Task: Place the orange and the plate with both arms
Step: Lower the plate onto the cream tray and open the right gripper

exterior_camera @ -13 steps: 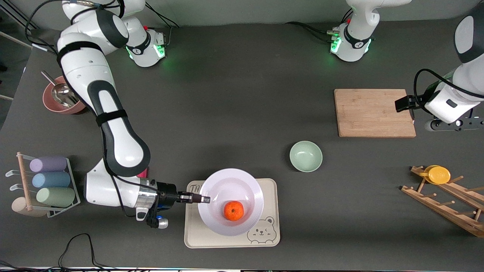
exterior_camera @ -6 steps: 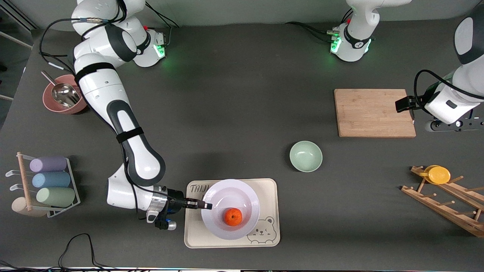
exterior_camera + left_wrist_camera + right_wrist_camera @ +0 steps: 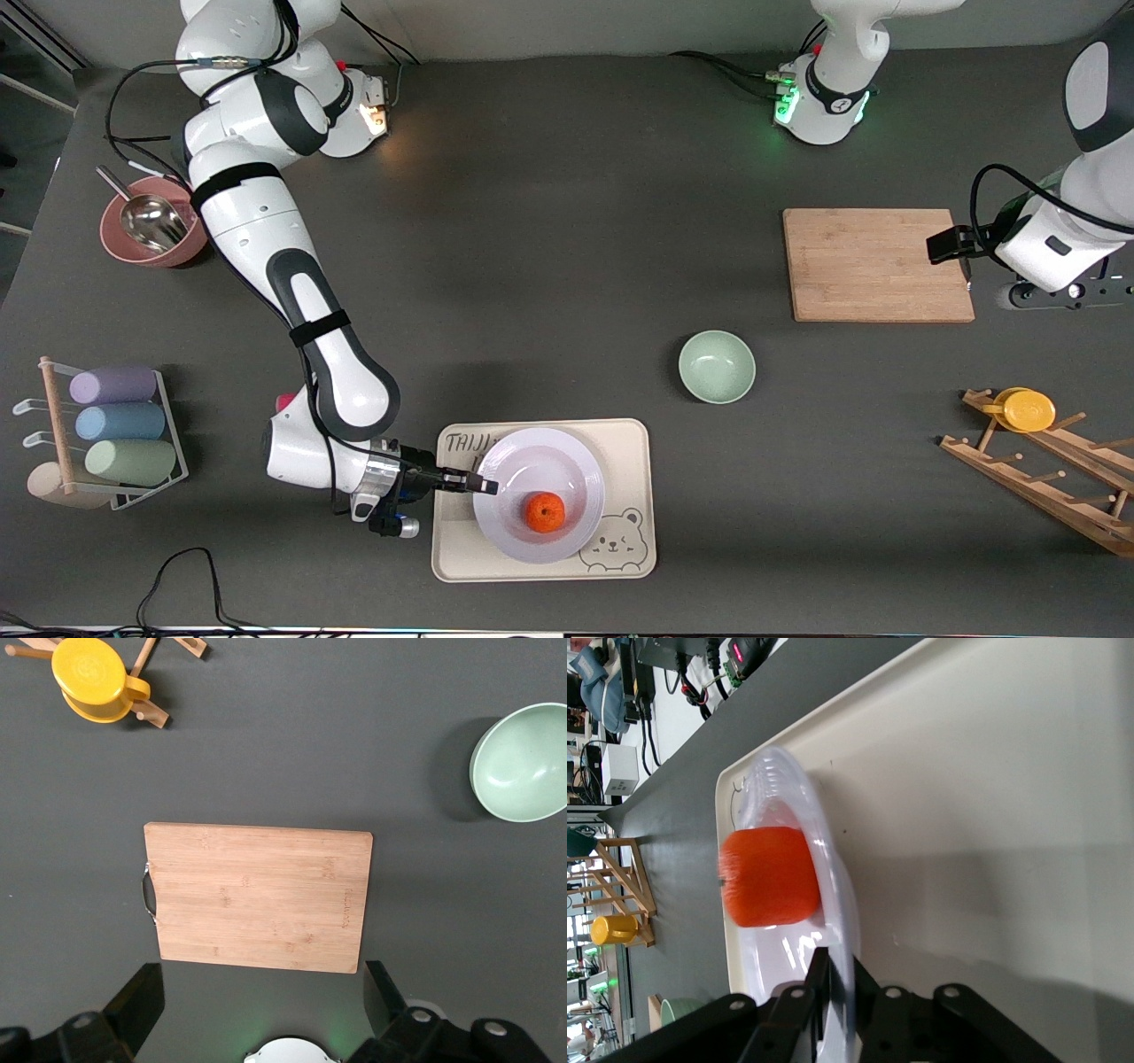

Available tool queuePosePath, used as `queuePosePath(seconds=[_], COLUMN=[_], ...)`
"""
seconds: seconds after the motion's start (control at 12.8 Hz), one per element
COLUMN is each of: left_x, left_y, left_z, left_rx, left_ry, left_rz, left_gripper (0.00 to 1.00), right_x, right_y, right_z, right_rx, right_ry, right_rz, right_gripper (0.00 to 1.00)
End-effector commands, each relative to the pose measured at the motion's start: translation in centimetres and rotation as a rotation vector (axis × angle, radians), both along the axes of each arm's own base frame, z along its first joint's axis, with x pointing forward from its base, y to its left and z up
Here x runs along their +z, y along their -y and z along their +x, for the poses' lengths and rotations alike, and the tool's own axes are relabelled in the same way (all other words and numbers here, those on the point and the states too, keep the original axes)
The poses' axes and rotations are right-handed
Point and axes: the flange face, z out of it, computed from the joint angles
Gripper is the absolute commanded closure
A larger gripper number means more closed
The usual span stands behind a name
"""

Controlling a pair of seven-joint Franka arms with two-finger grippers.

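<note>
On the bear tray (image 3: 461,551), my right gripper (image 3: 479,485) pinches the plate (image 3: 567,461) rim; releasing crookedly might, I think, roll the orange (image 3: 544,511) off. My left gripper (image 3: 257,1010) waits spread over the cutting board (image 3: 877,264).

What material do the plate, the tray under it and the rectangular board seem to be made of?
Plate: glossy white, probably glazed ceramic or hard plastic; it shows bright highlights.
Bear tray: matte cream, likely plastic; smooth with a printed drawing.
Cutting board: wood or bamboo; visible grain, unpainted.
</note>
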Motion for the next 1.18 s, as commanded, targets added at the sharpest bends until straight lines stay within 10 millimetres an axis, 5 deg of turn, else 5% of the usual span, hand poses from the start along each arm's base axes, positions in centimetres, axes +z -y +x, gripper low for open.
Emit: queuePosePath(seconds=[0.0, 0.08, 0.39, 0.55, 0.86, 1.1], left_x=[0.8, 1.2, 2.5, 4.2, 7.0, 7.9], left_y=[-0.2, -0.1, 0.5, 2.3, 1.5, 2.1], left_z=[-0.2, -0.2, -0.3, -0.4, -0.2, -0.2], left_rx=[0.005, 0.001, -0.005, 0.028, 0.047, 0.029], left_ry=[-0.009, -0.002, 0.017, 0.047, 0.091, 0.106], left_rz=[0.013, 0.01, 0.011, 0.037, 0.026, 0.03], left_gripper=[0.0, 0.0, 0.0, 0.0, 0.0, 0.0], right_x=[-0.6, 0.1, 0.7, 2.9, 11.3, 20.3], right_y=[-0.7, -0.5, -0.7, -0.7, -0.2, 4.7], right_z=[0.5, 0.7, 0.6, 0.8, 0.3, -0.1], right_rx=[0.045, 0.051, 0.166, 0.179, 0.258, 0.267], right_ry=[0.106, 0.118, 0.158, 0.144, 0.05, 0.024], right_rz=[-0.021, -0.028, -0.146, -0.173, -0.282, -0.442], right_gripper=[0.21, 0.0, 0.0, 0.0, 0.0, 0.0])
